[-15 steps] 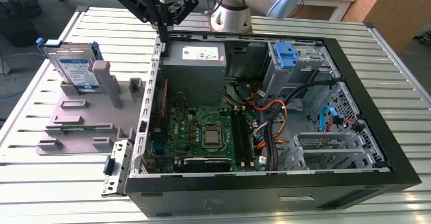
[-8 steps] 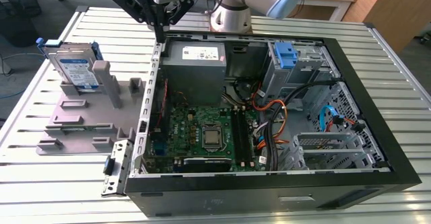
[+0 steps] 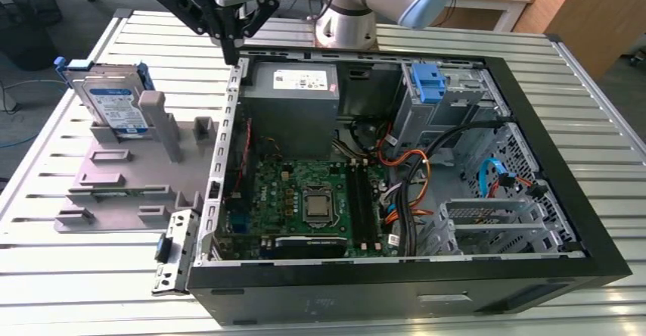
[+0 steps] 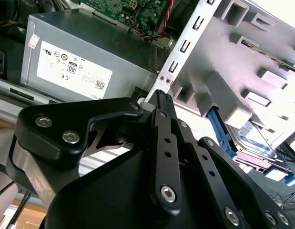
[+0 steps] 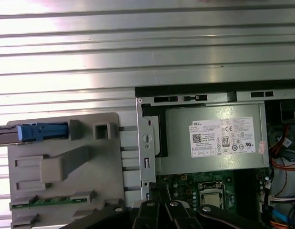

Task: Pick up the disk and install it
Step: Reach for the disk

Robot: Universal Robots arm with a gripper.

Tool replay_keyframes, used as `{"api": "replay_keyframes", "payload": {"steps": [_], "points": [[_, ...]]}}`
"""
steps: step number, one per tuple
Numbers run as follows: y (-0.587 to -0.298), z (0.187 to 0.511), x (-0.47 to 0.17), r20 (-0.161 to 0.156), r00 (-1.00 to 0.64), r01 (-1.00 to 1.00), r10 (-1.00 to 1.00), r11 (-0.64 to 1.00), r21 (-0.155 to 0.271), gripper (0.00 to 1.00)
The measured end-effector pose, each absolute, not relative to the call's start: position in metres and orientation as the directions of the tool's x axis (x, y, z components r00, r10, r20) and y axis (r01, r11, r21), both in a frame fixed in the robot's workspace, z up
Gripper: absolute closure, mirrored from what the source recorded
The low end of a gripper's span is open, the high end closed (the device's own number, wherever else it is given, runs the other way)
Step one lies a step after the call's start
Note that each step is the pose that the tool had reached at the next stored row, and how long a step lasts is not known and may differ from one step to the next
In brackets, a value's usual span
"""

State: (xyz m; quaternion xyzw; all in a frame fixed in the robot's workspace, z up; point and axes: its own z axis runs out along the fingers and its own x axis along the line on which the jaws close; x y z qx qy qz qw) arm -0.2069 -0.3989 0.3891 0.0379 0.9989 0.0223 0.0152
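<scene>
gripper (image 3: 231, 47): fingers together, empty, above case (image 3: 353, 298) corner by PSU (image 3: 293, 86) | disk (image 3: 109, 100): upright in fixture (image 3: 111, 162) corner slot, likely so its flat faces are graspable

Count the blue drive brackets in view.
2: one around the disk on the grey stand, one bare bracket in the computer case's drive bay. Others may be hidden inside.

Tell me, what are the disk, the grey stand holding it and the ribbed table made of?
The disk: silvery, seemingly metal casing, paper-like white-and-blue label, glossy blue plastic rails. The grey stand: matte, moulded-looking, probably plastic. The table: pale, reflective slats, likely aluminium.
</scene>
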Motion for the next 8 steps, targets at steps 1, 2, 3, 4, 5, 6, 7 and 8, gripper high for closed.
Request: {"api": "replay_keyframes", "payload": {"steps": [1, 2, 3, 4, 5, 6, 7, 8], "points": [[-0.3989, 0.3890, -0.2078, -0.029, -0.997, 0.075, 0.076, 0.996, 0.046, 0.89], [-0.3989, 0.3890, -0.2088, -0.029, -0.997, 0.075, 0.076, 0.996, 0.046, 0.89], [-0.3989, 0.3890, -0.2098, -0.029, -0.997, 0.075, 0.076, 0.996, 0.046, 0.89], [-0.3989, 0.3889, -0.2110, -0.029, -0.997, 0.075, 0.076, 0.996, 0.046, 0.89], [-0.3989, 0.3889, -0.2123, -0.029, -0.997, 0.075, 0.076, 0.996, 0.046, 0.89], [-0.3990, 0.3889, -0.2135, -0.029, -0.997, 0.075, 0.076, 0.996, 0.046, 0.89], [-0.3990, 0.3889, -0.2146, -0.029, -0.997, 0.075, 0.076, 0.996, 0.046, 0.89], [-0.3989, 0.3889, -0.2153, -0.029, -0.997, 0.075, 0.076, 0.996, 0.046, 0.89]]}}
